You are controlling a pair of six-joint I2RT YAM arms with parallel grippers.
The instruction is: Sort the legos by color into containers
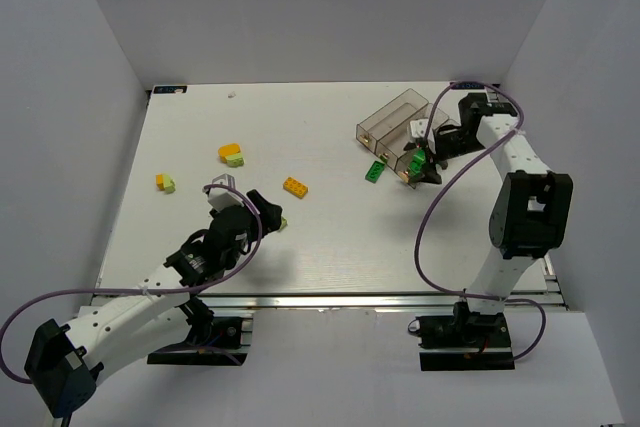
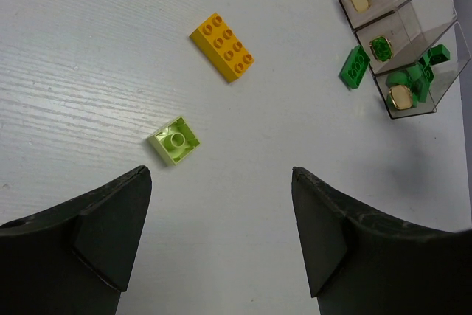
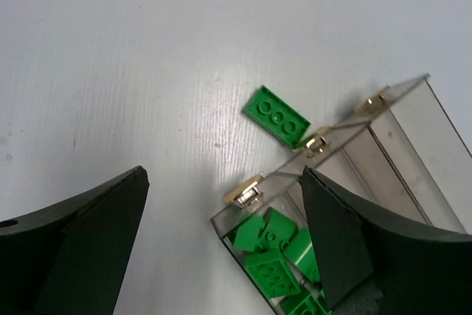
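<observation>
- The legos (image 1: 295,186) are light, rigid and slick; they are best pinched across their flat side walls.
- Left pincer (image 2: 220,175) hangs open and empty near a pale lime brick (image 2: 174,140); an orange brick (image 2: 223,46) lies beyond.
- Right pincer (image 3: 223,175) gapes empty by a dark green brick (image 3: 276,115) just beside the containers (image 3: 383,145).
- A finger (image 3: 346,256) cuts off the end bin's green pile (image 3: 269,252); the other bins' contents are unclear.
</observation>
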